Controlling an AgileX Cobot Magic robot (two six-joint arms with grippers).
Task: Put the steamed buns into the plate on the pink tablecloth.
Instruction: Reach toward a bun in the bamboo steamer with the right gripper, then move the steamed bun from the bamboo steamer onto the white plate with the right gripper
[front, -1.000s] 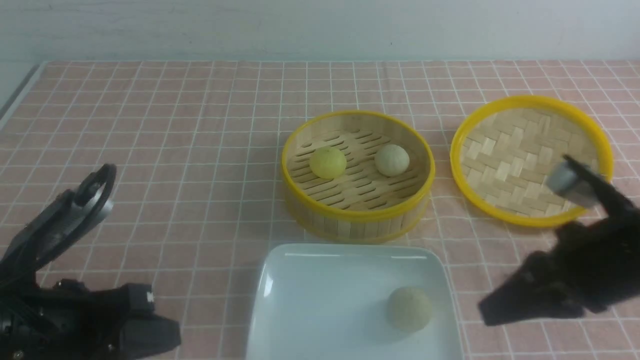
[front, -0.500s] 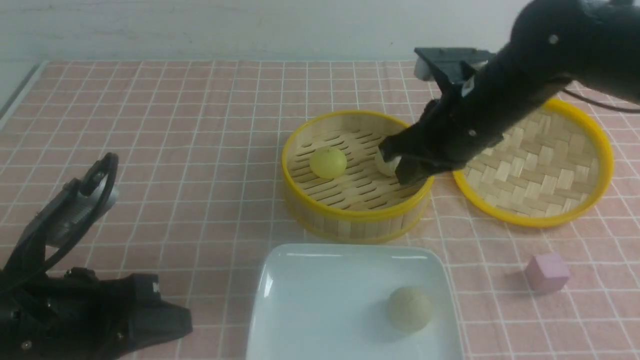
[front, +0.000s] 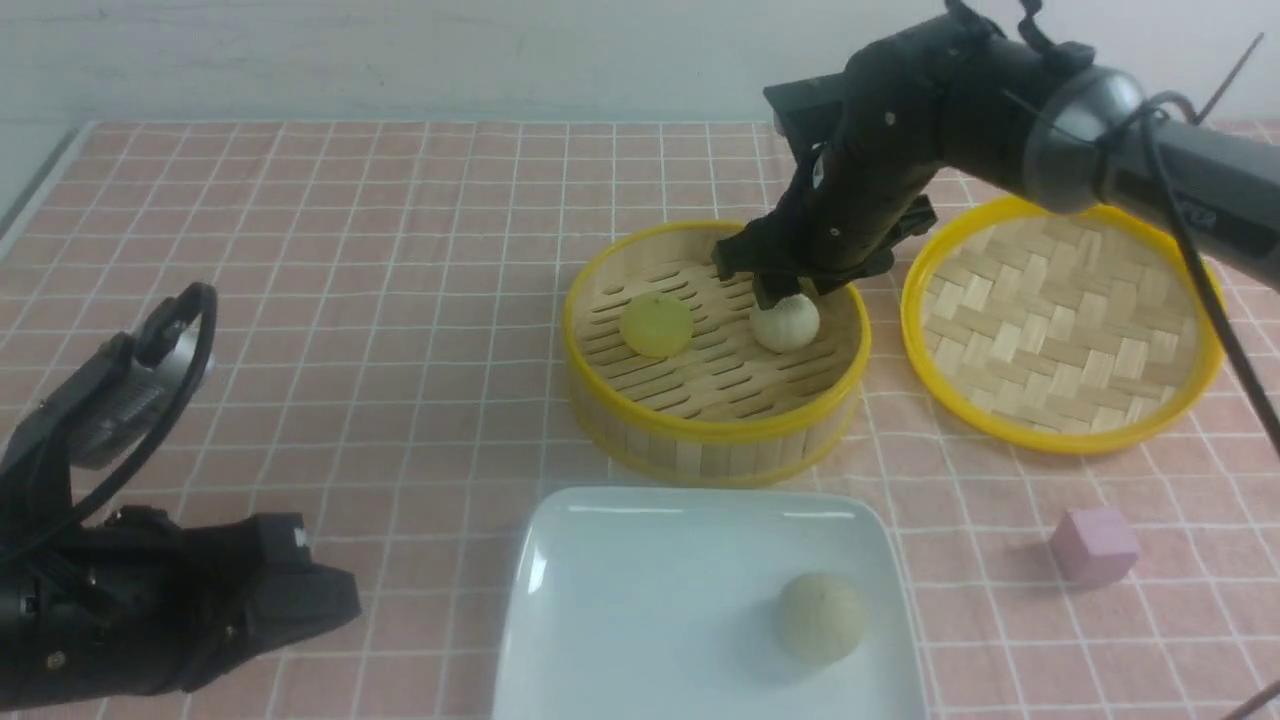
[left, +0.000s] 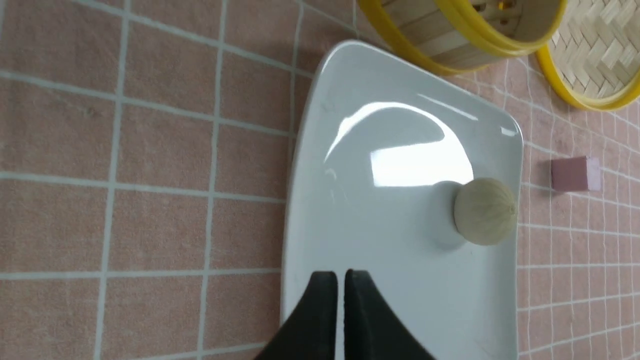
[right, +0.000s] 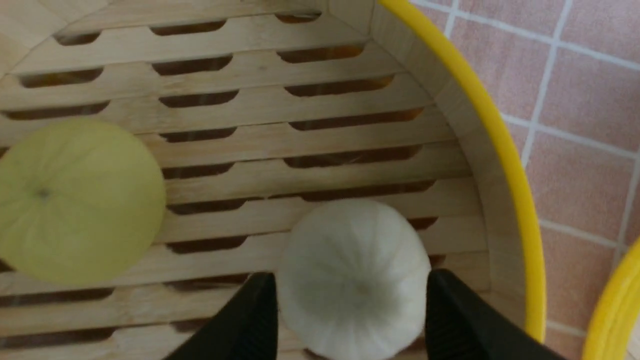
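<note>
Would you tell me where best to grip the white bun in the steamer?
Pinch the white bun across its widest sides, coming straight down: it is a round dome, clear of the yellow bun and the steamer wall. The right gripper straddles it.

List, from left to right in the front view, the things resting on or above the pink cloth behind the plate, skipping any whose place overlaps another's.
yellow bun → white bun → woven lid
</note>
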